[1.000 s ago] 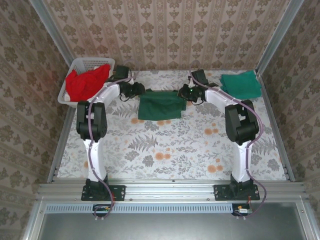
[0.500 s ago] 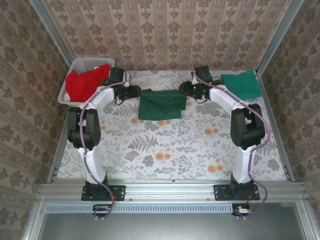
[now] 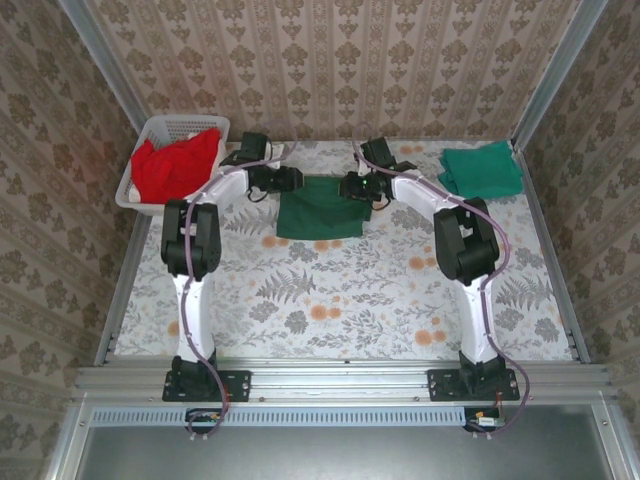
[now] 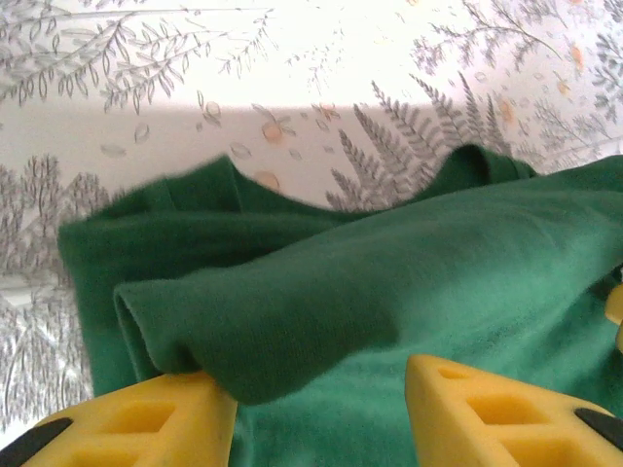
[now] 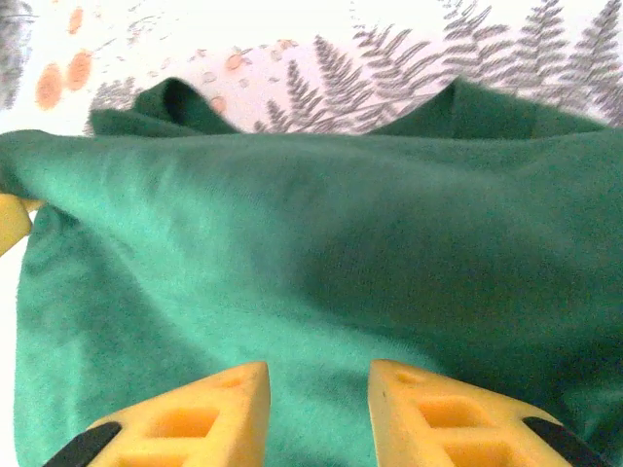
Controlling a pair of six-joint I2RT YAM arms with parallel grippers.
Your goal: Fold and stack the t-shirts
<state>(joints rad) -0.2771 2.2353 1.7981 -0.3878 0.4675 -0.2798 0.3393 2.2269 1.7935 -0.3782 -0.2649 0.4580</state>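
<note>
Top external view: my left gripper and right gripper sit at the far-left and far-right corners of the large dark forest-green cloth t-shirt. It lies folded to a rectangle at the far middle of the fern-printed tablecloth. Bright red cloth t-shirts are heaped in the white slotted plastic basket at far left. The lighter teal-green t-shirt lies folded at far right. Left wrist view: my yellow fingers stand moderately apart, with a raised fold of the dark green cloth between them, unclamped. Right wrist view: my yellow fingers stand narrowly apart over smooth dark green cloth.
</note>
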